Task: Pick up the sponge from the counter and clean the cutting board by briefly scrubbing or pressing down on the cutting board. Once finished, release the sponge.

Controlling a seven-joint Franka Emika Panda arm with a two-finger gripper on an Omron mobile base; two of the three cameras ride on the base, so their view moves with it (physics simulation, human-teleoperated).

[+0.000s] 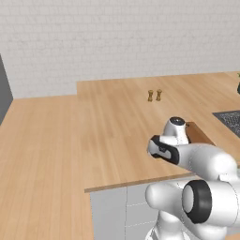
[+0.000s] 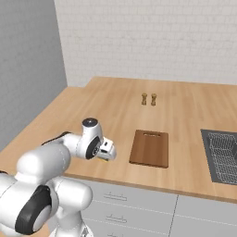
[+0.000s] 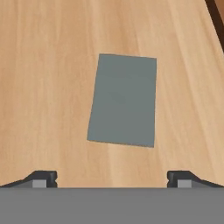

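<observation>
Table (image 2: 115,115): light-wood planks across the middle of the right base frame.
Cutting board (image 2: 149,148): centre-right of that frame, flat.
Sponge (image 3: 123,100): centre of my hand view, grey-green face up, on the table.
End effector (image 3: 112,178): mine, fingertips spread wide at bottom corners, grasping nothing.

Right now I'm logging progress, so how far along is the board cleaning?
Early. Done: the gripper is lined up over the sponge, jaws open, nothing held. In hand: the reach down to grasp it off the counter. Left: lifting it, pressing it on the cutting board, which lies apart with nothing on it, then releasing.
</observation>
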